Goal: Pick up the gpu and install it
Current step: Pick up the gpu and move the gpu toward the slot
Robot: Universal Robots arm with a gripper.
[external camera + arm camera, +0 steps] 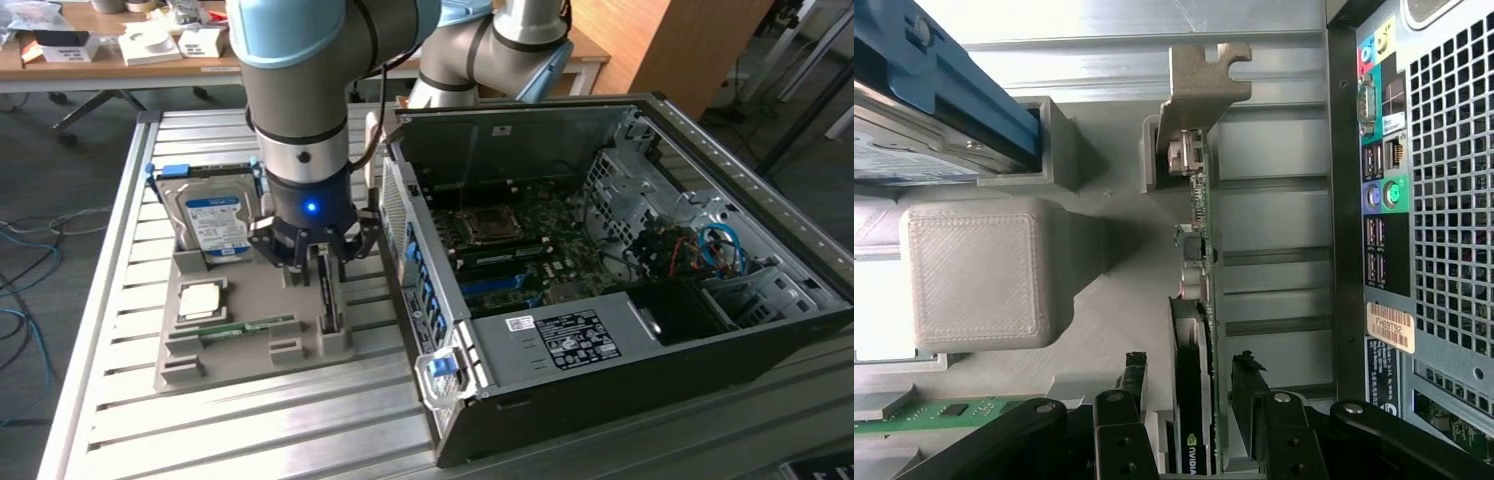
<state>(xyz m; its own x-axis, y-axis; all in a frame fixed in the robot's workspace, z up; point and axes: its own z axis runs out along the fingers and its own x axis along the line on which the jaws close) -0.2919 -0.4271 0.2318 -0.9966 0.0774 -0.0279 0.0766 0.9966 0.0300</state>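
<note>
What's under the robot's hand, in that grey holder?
The gpu, a thin dark card, stands on edge in the grey holder's slot, between the fingers of the open hand. Its metal bracket shows at one end; its lower edge is hidden in the slot.

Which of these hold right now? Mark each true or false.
1. The gpu stands on edge in the grey holder. True.
2. The end effector is shut on the gpu. False: its fingers stand open on either side of the card, with gaps showing.
3. The computer case has its side open, with the motherboard exposed. True.
4. The hard drive is mounted inside the case. False: it stands in the holder, outside the case.
</note>
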